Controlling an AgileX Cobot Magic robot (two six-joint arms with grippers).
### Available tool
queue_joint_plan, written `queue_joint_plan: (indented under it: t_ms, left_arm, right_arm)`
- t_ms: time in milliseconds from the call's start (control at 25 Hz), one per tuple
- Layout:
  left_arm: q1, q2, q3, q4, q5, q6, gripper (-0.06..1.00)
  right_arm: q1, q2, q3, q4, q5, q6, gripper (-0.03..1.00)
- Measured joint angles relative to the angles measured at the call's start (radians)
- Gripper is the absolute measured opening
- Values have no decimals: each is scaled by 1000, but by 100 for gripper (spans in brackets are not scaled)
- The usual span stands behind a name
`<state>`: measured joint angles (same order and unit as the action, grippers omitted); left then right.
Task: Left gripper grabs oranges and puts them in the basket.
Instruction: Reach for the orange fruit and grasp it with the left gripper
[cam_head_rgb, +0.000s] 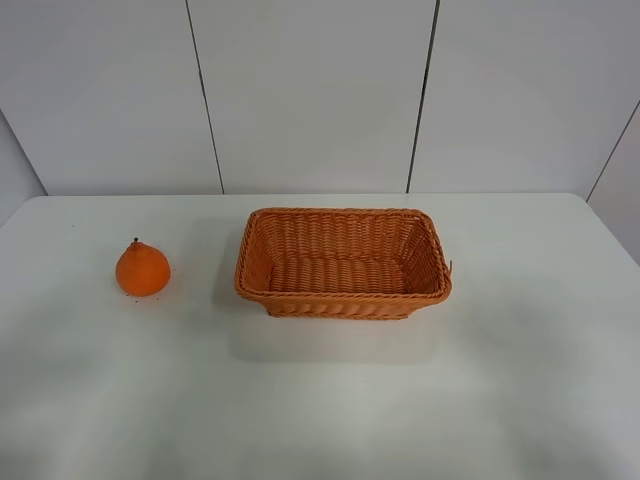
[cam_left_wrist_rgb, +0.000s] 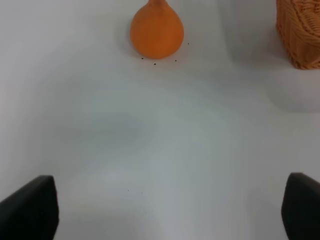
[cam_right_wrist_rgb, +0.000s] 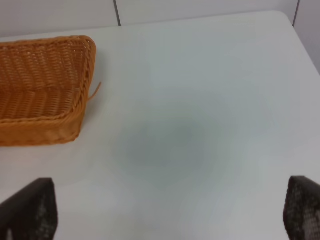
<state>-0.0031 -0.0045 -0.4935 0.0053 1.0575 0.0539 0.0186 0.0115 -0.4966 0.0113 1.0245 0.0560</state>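
Observation:
The orange (cam_head_rgb: 142, 270) stands upright on the white table (cam_head_rgb: 320, 400), left of the basket (cam_head_rgb: 343, 262), knob and dark stem up. It also shows in the left wrist view (cam_left_wrist_rgb: 156, 31), far ahead of my left gripper (cam_left_wrist_rgb: 170, 212). That gripper is open and empty, its black fingertips (cam_left_wrist_rgb: 30, 210) wide apart well above bare table. The wicker basket is empty; one corner shows in the left wrist view (cam_left_wrist_rgb: 300, 30). My right gripper (cam_right_wrist_rgb: 170, 212) is open and empty, with the basket's right end (cam_right_wrist_rgb: 45, 85) ahead of it. Neither arm shows in the exterior view.
A few tiny dark specks (cam_left_wrist_rgb: 154, 63) lie on the table by the orange. White wall panels (cam_head_rgb: 320, 90) stand behind the table's far edge. A loose wicker strand (cam_right_wrist_rgb: 95, 90) sticks out of the basket's corner.

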Motion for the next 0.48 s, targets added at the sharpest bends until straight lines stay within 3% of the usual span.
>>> queue_joint_plan:
  t_ms: [480]
  left_arm:
    - [0, 0, 0, 0, 0, 0, 100]
  right_arm:
    - [0, 0, 0, 0, 0, 0, 69]
